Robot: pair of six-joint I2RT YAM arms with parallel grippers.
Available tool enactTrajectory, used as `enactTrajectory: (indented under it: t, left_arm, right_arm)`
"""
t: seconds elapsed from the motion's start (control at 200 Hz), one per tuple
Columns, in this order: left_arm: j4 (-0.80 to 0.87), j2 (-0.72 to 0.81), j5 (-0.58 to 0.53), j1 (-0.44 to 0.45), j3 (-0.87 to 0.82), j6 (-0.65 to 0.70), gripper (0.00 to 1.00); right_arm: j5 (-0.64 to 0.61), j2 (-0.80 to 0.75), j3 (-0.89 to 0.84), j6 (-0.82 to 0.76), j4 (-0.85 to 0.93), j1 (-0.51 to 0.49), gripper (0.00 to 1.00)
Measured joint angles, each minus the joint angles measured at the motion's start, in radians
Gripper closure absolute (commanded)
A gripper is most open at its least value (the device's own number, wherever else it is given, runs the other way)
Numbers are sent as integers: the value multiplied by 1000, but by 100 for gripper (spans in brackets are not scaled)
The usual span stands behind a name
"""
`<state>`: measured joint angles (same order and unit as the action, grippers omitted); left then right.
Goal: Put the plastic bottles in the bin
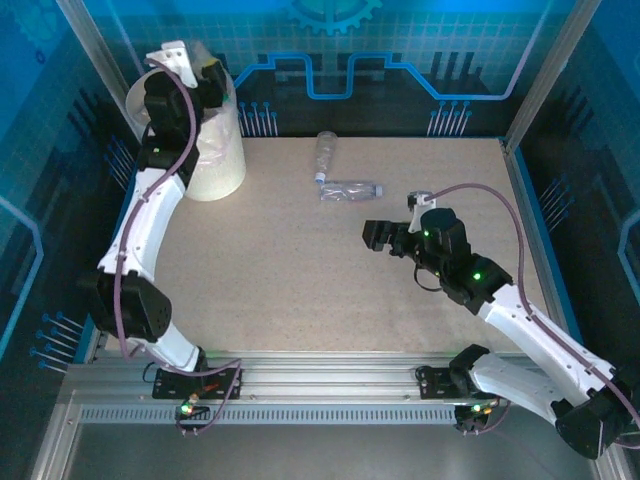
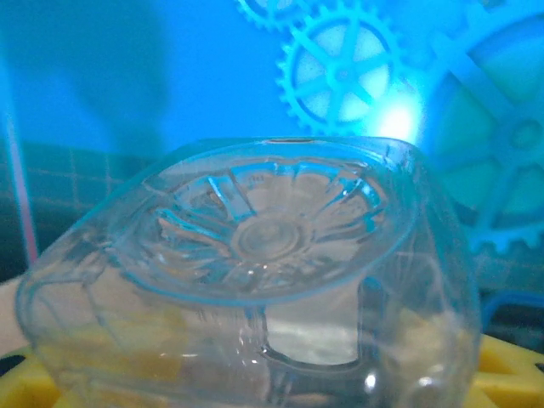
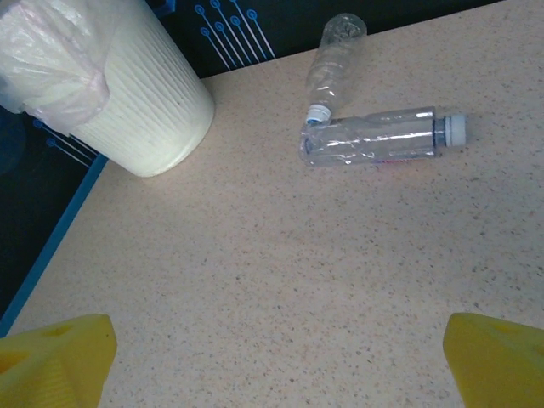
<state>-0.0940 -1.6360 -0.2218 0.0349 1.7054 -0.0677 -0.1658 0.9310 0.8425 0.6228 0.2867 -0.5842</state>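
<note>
My left gripper (image 1: pixel 208 74) hangs over the mouth of the white ribbed bin (image 1: pixel 218 150) at the table's back left. It is shut on a clear plastic bottle (image 2: pixel 263 255), whose moulded base faces the left wrist camera between the yellow fingers (image 2: pixel 510 374). Two more clear bottles lie mid-table: one with a white cap (image 1: pixel 351 190) (image 3: pixel 378 138), and one angled behind it (image 1: pixel 325 152) (image 3: pixel 336 59), neck touching the first. My right gripper (image 1: pixel 373 237) (image 3: pixel 280 365) hovers open just short of them, nothing between its fingers. The bin (image 3: pixel 144 93) has a translucent liner.
Bare speckled tabletop (image 1: pixel 300 280) lies between the arms and the two bottles. Metal frame posts and blue printed walls close in the table's back and sides.
</note>
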Motion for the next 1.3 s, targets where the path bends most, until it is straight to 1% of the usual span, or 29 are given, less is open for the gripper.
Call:
enactTrajectory:
  t: [0.155,0.245,0.365,0.405,0.515,0.63,0.675,0.725,0.77,0.845,0.95,1.05,1.176,1.301]
  left_arm:
    - [-99,-83,-26,-78,31,-10,40]
    - [-94,-148,-37,-126,89,-59,40]
    - [-49,-235,-36,-187,174,-203,40]
    - [-29,-265,-36,-208,201,-275,41]
    - [40,-329,-37,-240,274,-426,41]
    - [137,-410,-34,-251,387,-580,41]
    - [167,-438,-31,-252,427,-621,40]
    - [221,-479,-22,-252,491,-678,35]
    - [268,-518,-16,-251,557,-721,27]
    - [328,-565,-5,-249,635,-803,23]
    - [375,-575,6,-246,652,-885,17]
    - [389,-576,21,-246,663,-943,14]
    - [398,-576,39,-247,668,-982,13]
    - [404,-576,55,-247,668,-991,11]
  right_arm:
    - [-24,-9,-10,0,14,0,0]
    - [-37,-14,-10,0,20,1,0]
    - [-43,-18,-11,1,21,1,0]
    - [-44,-18,-11,1,21,1,0]
    - [-44,-18,-11,3,21,1,0]
    - [-44,-18,-11,5,23,1,0]
    - [-44,-18,-11,5,28,1,0]
    - [-45,-19,-11,5,32,1,0]
    - [-45,-21,-11,5,37,1,0]
    - [-48,-24,-11,5,43,1,0]
    - [-56,-28,-11,5,51,1,0]
    - [-64,-36,-11,5,61,1,0]
    - [-70,-47,-11,5,65,1,0]
    - [-70,-54,-11,5,67,1,0]
